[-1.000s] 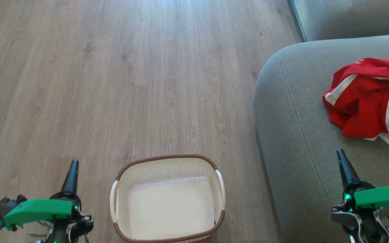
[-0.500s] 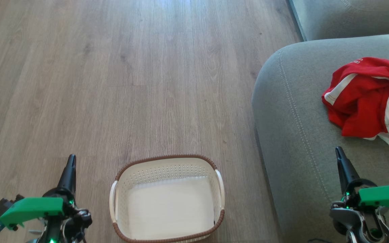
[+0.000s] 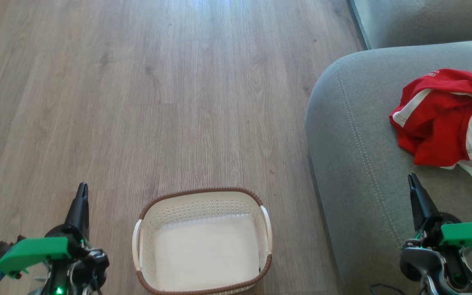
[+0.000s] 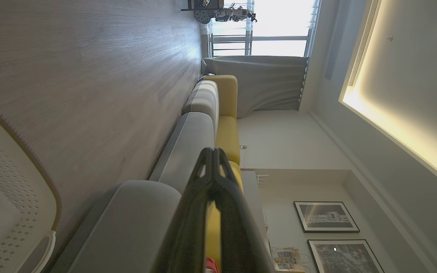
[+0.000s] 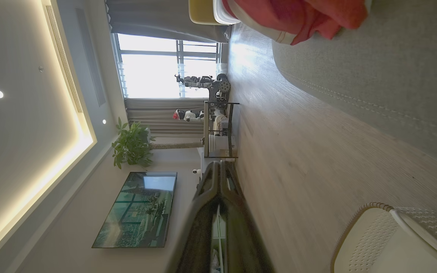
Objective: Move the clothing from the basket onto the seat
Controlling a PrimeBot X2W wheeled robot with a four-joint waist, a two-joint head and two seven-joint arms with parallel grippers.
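Wood-grain floor (image 3: 178,102) stretches right across the room, and low in the middle of it sits the basket (image 3: 201,191), bare white bottom showing, nothing red inside. Over on the robot's right, the clothing (image 3: 445,119) lies in a crumpled red heap on the seat (image 3: 363,155), well in from the rounded corner. The heap runs off the edge of the head view, so I can't tell how far it spreads. By my read, the job looks still unfinished.

Now the left claw (image 3: 82,192) hangs beside the basket, fingers pinched together on nothing. The right claw (image 3: 415,184) is over the seat, pinched together too and carrying nothing, with its tip near the white hem of the heap.

That's the danger spot: a careless sweep of that right arm could hook loose cloth and drag it toward the corner and down to the floor. On the other side, an inward swing of the left arm could clip the basket's rim and shove it.
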